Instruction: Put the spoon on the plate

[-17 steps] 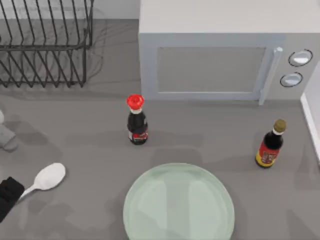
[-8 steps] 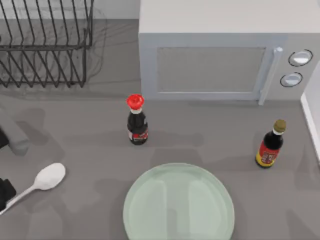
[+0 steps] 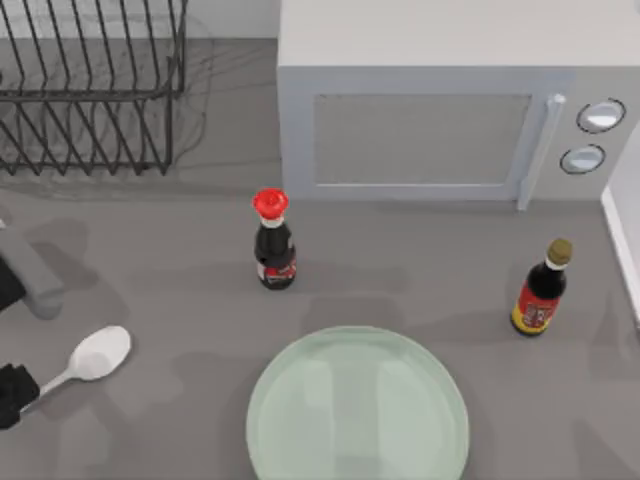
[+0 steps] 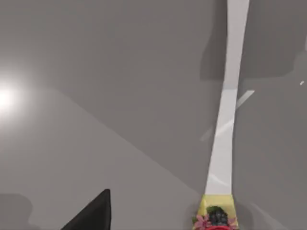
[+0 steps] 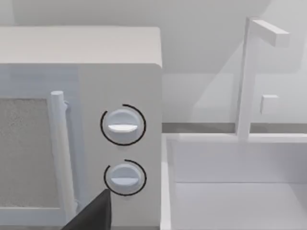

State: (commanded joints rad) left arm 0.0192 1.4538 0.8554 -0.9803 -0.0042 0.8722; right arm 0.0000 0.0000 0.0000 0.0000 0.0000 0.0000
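Note:
The white spoon (image 3: pixel 97 354) lies on the grey table at the left, its bowl toward the middle and its handle running to the lower left. The end of the handle meets my left gripper (image 3: pixel 14 394), a black shape at the table's left edge; whether it holds the handle I cannot tell. The pale green plate (image 3: pixel 357 408) lies flat at the front centre, well to the right of the spoon. A dark tip of my right gripper (image 5: pixel 91 215) shows in the right wrist view, facing the microwave's knobs.
A red-capped dark bottle (image 3: pixel 273 242) stands behind the plate, and a yellow-capped one (image 3: pixel 541 290) at the right. The microwave (image 3: pixel 440 100) fills the back, with a wire dish rack (image 3: pixel 90 90) at the back left. A grey part of the left arm (image 3: pixel 35 282) hangs over the spoon's far side.
The left arm's grey part has swung rightward into view. The black gripper drew back to the edge, then returned over the handle's end. The spoon's bowl has stayed put.

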